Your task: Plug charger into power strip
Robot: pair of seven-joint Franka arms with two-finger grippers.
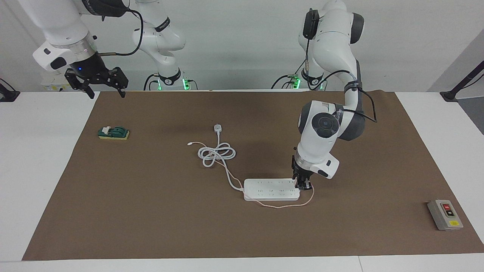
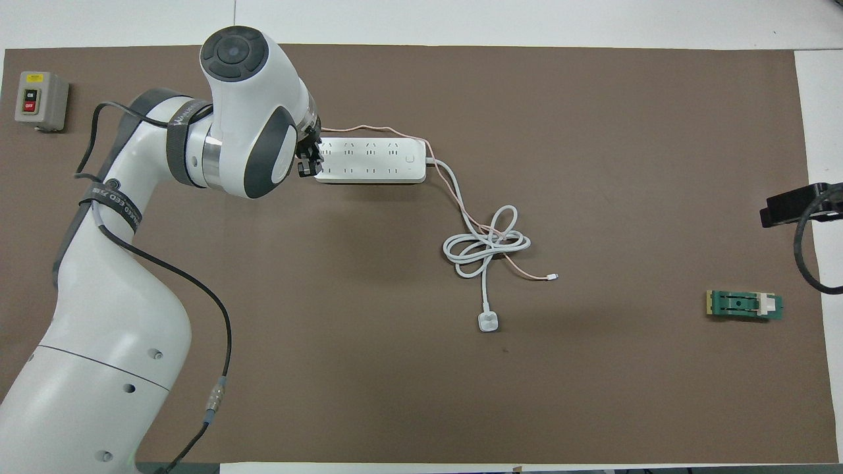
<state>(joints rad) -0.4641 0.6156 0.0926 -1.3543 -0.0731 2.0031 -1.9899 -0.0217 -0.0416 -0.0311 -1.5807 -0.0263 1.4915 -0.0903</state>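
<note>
Left pincer (image 1: 303, 184) is clamped on the charger (image 1: 307, 186), over the power strip (image 1: 270, 189) end toward the left arm's end of the tabletop (image 1: 38, 151). Facing view: pink cable (image 1: 281, 206) loops off the strip's 6 o'clock edge; contact with the sockets cannot be told. Overhead view: the left arm's wrist hides the charger body; the cable (image 2: 369, 128) runs along the strip's (image 2: 369, 160) 12 o'clock edge. Right pincer (image 1: 96, 85) waits with fingers apart, at 10 o'clock of the brown mat (image 1: 151, 226), fully seen only in the facing view.
</note>
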